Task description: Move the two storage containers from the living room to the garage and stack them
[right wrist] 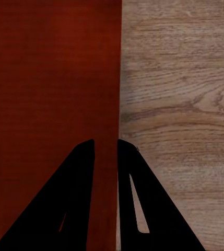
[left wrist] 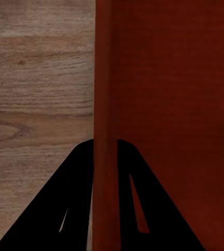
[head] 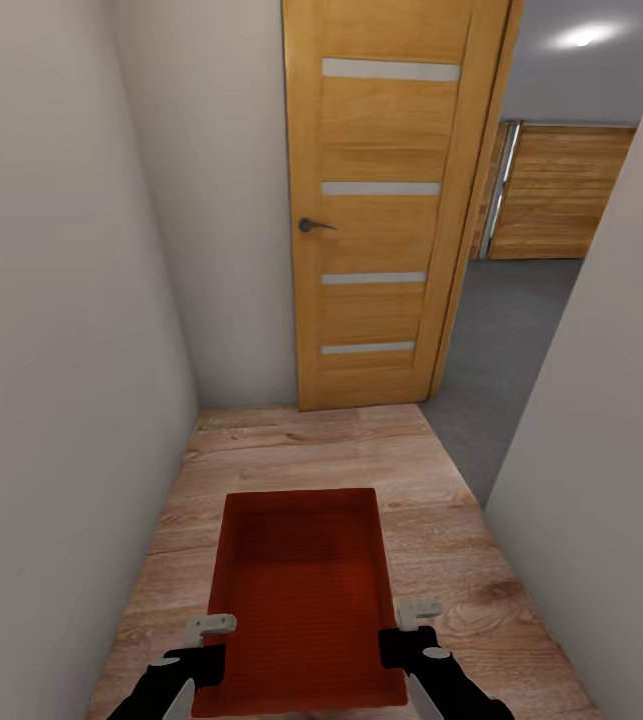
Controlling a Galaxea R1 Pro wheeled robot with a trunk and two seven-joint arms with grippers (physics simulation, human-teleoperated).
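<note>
One orange-red storage container hangs in front of me over the light wood plank floor, open top up and empty. My left gripper is shut on its left wall, and the left wrist view shows that wall pinched between the two black fingers. My right gripper is shut on the right wall, with one finger outside it. The second container is out of view. Through the doorway ahead lies the garage's dark grey floor.
I stand in a narrow corridor between a plain wall on the left and another wall on the right. A wooden door with a dark handle stands swung open ahead. A wooden-slat door shows at the garage's far side.
</note>
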